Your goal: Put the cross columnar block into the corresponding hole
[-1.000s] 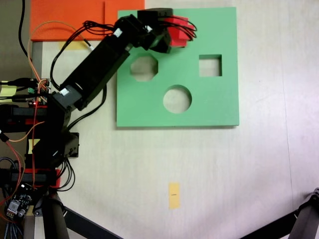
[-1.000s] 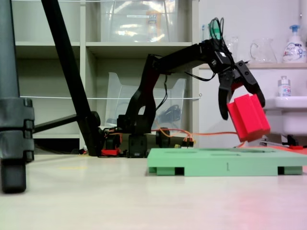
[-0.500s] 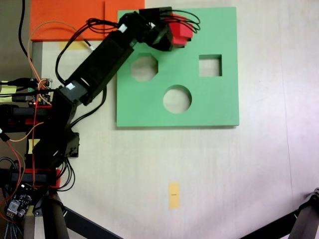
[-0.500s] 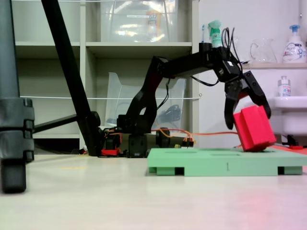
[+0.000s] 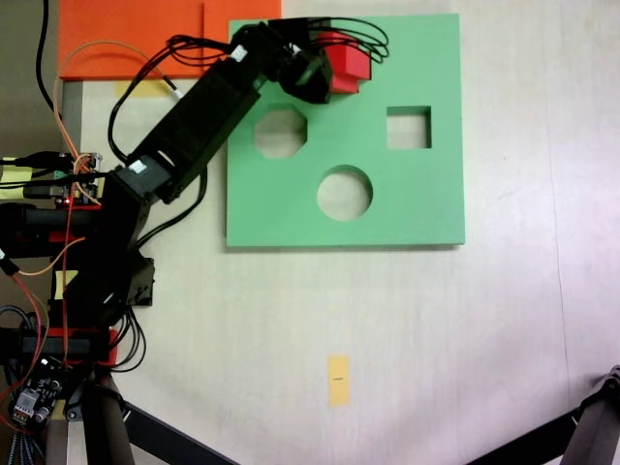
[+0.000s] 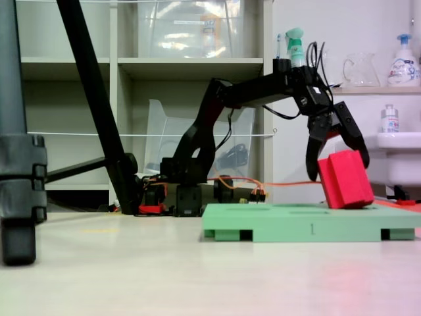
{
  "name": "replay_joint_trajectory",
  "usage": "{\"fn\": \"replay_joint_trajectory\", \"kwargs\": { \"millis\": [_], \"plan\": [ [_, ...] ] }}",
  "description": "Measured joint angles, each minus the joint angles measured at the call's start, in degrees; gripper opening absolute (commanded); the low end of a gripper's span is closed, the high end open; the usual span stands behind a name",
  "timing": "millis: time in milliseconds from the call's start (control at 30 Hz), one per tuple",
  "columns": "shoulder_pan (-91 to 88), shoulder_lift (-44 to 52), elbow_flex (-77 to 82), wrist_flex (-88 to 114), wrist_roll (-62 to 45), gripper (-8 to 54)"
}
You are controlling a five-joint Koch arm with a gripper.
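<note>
Tilted, the bright red cross columnar block (image 6: 345, 180) sits clamped in the gripper (image 6: 337, 156).

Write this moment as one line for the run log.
gripper: shut on cross columnar block | block: tilted, low over green board, far-edge area | seated in hole: not confirmed

In the top-down fixed view, the small red plus-section foam block (image 5: 347, 64) rests tilted on the flat green square foam board (image 5: 426, 194), up and to the right of the octagonal cutout (image 5: 280, 133).
</note>
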Motion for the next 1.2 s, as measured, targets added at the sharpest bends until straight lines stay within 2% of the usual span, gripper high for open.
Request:
{"fn": "replay_joint_trajectory", "kwargs": {
  "millis": [500,567,800,867,967,1100,1133,1200],
  "plan": [
    [-0.6,-6.1,-5.2,0.4,-0.3,17.2],
    [-0.6,-6.8,-6.0,0.6,-0.3,19.2],
    [0.3,-11.3,-11.2,1.1,-0.3,20.1],
    [0.3,-13.0,-13.7,1.3,-0.3,23.6],
    [0.9,-16.2,-18.0,2.9,-0.3,32.2],
    [0.7,-18.2,-19.9,3.8,-0.3,50.4],
    [0.7,-18.6,-20.0,3.5,-0.4,52.4],
    [0.6,-18.8,-19.8,3.4,-1.1,52.4]
  ]
}}
